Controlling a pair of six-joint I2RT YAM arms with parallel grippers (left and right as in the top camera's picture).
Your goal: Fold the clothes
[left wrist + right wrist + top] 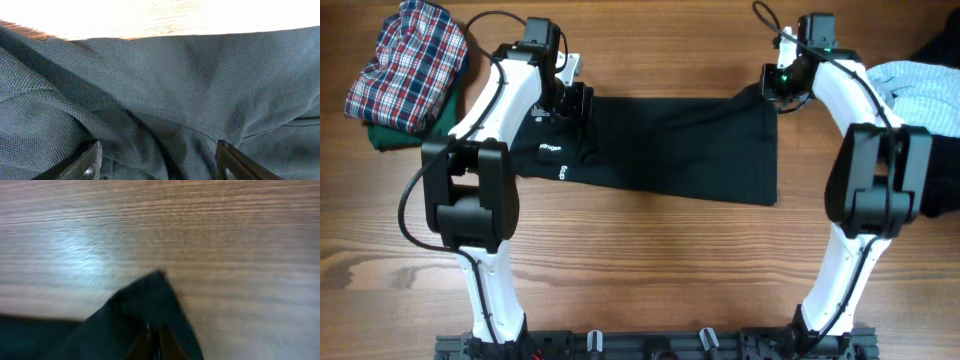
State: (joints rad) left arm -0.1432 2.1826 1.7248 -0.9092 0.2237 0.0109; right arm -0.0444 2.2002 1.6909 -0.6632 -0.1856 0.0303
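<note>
A black garment lies spread flat across the middle of the wooden table, with white print near its left end. My left gripper is at its upper left part. In the left wrist view its fingers are open wide, with wrinkled dark fabric between them. My right gripper is at the garment's upper right corner. In the right wrist view the fingers are shut on that black corner, which stands lifted in a peak off the wood.
A folded red plaid shirt lies on a folded green garment at the back left. A light blue shirt lies bunched at the right edge, with dark cloth behind it.
</note>
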